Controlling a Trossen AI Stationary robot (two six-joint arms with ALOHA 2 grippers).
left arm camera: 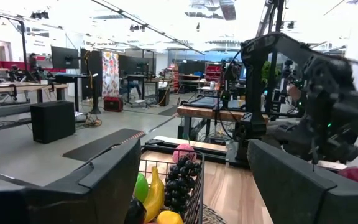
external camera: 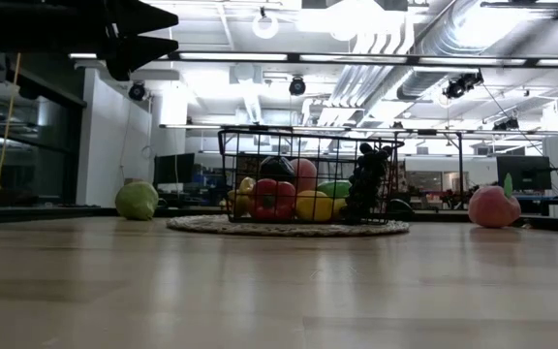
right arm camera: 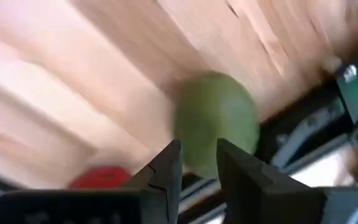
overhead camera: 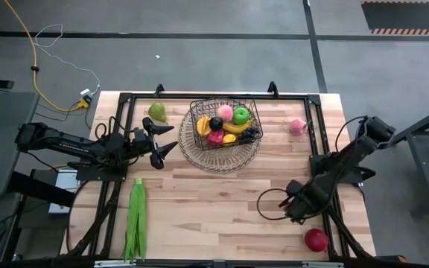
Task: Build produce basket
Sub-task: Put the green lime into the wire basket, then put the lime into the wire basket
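The wire basket [overhead camera: 222, 161] stands at the table's far middle and holds a banana, apples, dark grapes and other fruit; it also shows in the low view [external camera: 308, 136]. My left gripper [overhead camera: 171, 139] is open and empty, just left of the basket and above table height [external camera: 163, 37]. My right gripper [overhead camera: 293, 212] is at the near right, its fingers a narrow gap apart [right arm camera: 199, 149]. A green round fruit [right arm camera: 219, 118] lies just beyond its tips. A red apple [overhead camera: 316, 240] lies near the front right corner.
A green pear [overhead camera: 157, 112] lies left of the basket at the far side. Long green pods [overhead camera: 135, 216] lie at the near left. A pink piece [overhead camera: 298, 126] lies right of the basket. Black frame rails [overhead camera: 319, 141] run along the table's sides and far edge.
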